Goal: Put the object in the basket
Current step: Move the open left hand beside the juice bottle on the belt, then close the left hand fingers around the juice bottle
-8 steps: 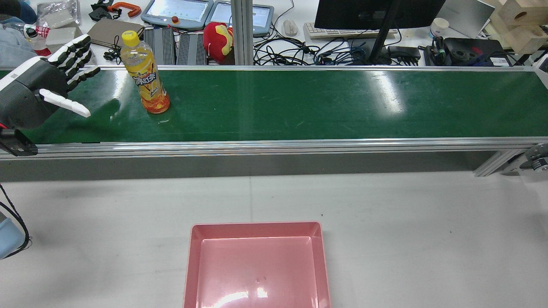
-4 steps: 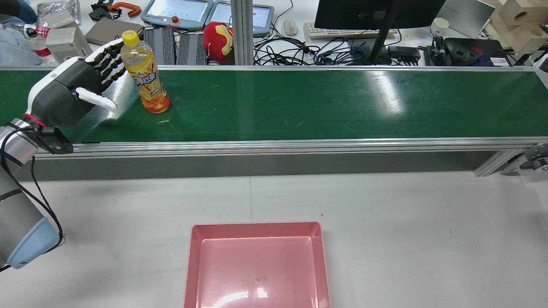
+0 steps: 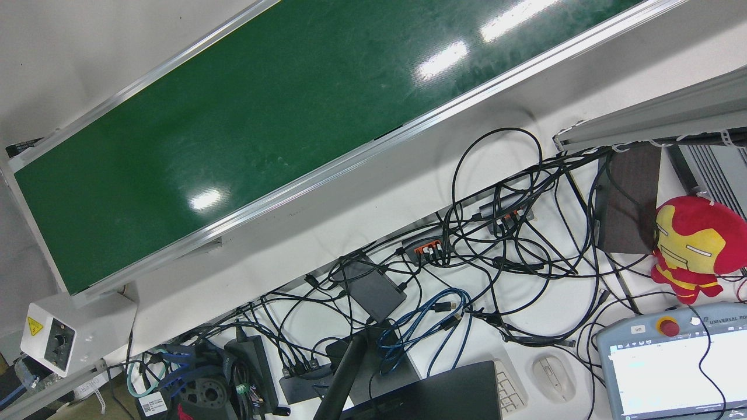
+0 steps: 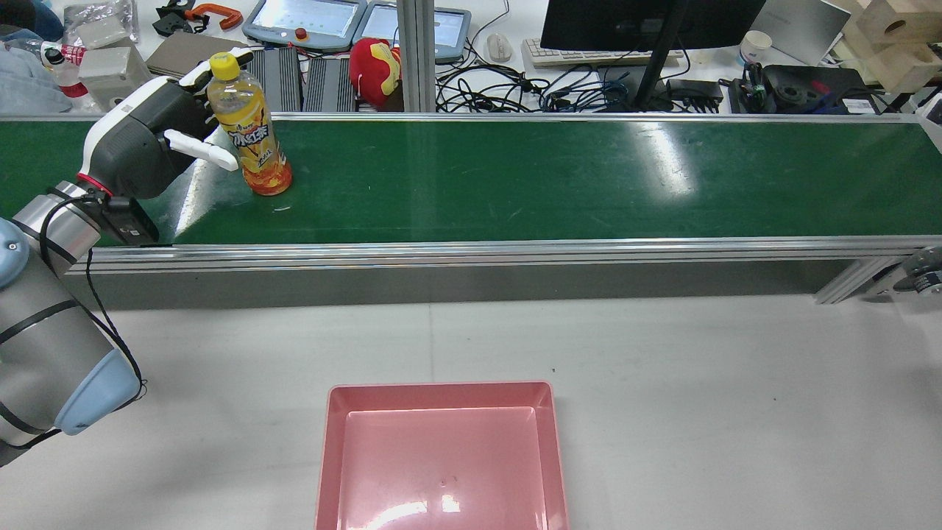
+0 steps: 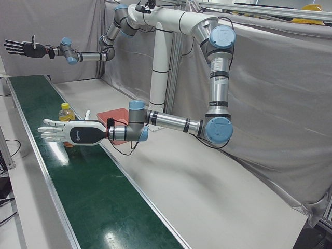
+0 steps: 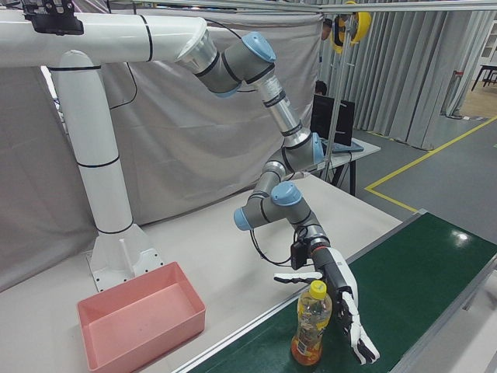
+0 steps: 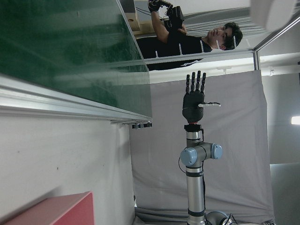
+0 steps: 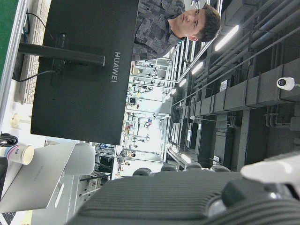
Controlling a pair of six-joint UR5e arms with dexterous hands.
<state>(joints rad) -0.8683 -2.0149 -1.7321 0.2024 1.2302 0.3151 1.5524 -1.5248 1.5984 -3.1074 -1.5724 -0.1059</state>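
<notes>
Nearest the robot, at the middle of the bench's near edge, the pink basket sits empty; nothing has been placed in it yet.

Farther out, the green conveyor belt runs the full width of the bench. Toward its left end the bottle stands upright on its own base, yellow cap on top. The left hand is right beside it at label height, palm toward the bottle. Its fingers are spread apart and reach past the bottle on the far side, while the thumb points across the near side, so the bottle stands in the hand's opening but nothing has closed on it. Whether any finger already touches the label cannot be told.

Farthest off, the right hand is held out beyond the belt's other end, fingers spread, holding nothing.

By my reading, the task is at its grasp stage: the approach looks finished, while closing on the bottle, lifting it, carrying it back across the bench to the near edge and releasing it into the basket all remain.
</notes>
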